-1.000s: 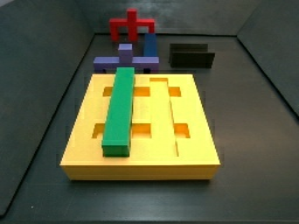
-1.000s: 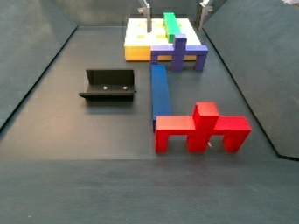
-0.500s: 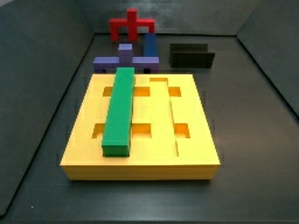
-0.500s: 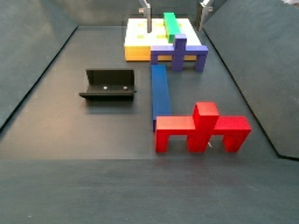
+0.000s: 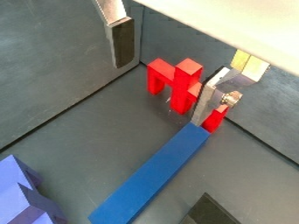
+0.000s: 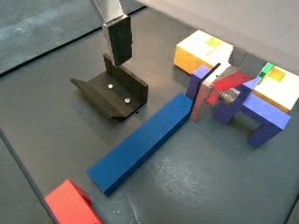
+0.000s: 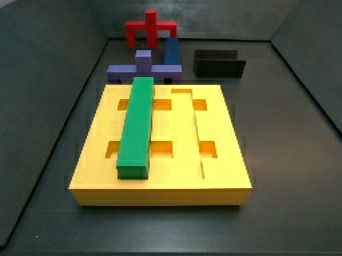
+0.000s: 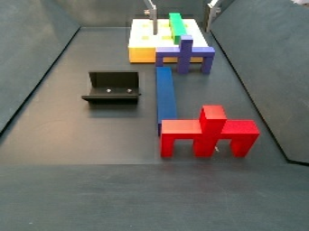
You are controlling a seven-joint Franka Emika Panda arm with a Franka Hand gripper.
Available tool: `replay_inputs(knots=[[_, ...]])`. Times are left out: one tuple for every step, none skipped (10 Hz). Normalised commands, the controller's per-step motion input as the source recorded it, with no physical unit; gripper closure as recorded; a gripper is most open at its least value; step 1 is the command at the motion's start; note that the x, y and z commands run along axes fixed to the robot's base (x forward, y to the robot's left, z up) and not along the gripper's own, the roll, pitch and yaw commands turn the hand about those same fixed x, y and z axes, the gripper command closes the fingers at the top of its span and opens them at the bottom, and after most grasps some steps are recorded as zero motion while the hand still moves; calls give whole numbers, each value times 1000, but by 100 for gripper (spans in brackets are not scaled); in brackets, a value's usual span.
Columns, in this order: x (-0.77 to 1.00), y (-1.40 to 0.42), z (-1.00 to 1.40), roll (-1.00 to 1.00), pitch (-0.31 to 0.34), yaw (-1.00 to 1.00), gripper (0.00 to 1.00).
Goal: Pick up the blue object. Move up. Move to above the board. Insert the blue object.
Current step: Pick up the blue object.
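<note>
Blue bar (image 5: 155, 179) lies flat on the floor below the gripper (image 5: 163, 74), between the purple block (image 6: 247, 107) and red block (image 5: 174, 77). Fingers (image 5: 121, 42) are spread and empty. Come straight down, straddle its narrow width at mid-length, clear of the fixture (image 6: 112, 92), before closing.

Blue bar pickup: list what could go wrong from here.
1. The blue bar lies on the floor with one end next to the purple block and the other against the red block; lifting it may knock either.
2. The gripper is open above the bar, with the fixture close beside it; a finger might strike that on descent.
</note>
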Motion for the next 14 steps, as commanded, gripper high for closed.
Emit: replay_inputs(knots=[[0,0,-71,0,0,0,0],[0,0,-74,-4,-4,0,0],[320,-143,-286,-33,-16,-63,0],[71,20,-749,-129,-93,-531,0],[234,0,-806,-106,-114,-291,0],[106,-57,-1000,0,-117,-303,0],[0,0,-1000,0,-41,-320,0],[0,0,-1000,0,-59,-180,0],[131,0,-974,-9,-136,-114,0],[349,26,-931,-54,-126,0,0],[480,0,-920,-119,-84,54,0],[377,0,-931,-99,-83,134,0],[69,0,-751,0,-83,23,0],[-160,0,-611,0,-86,0,0]])
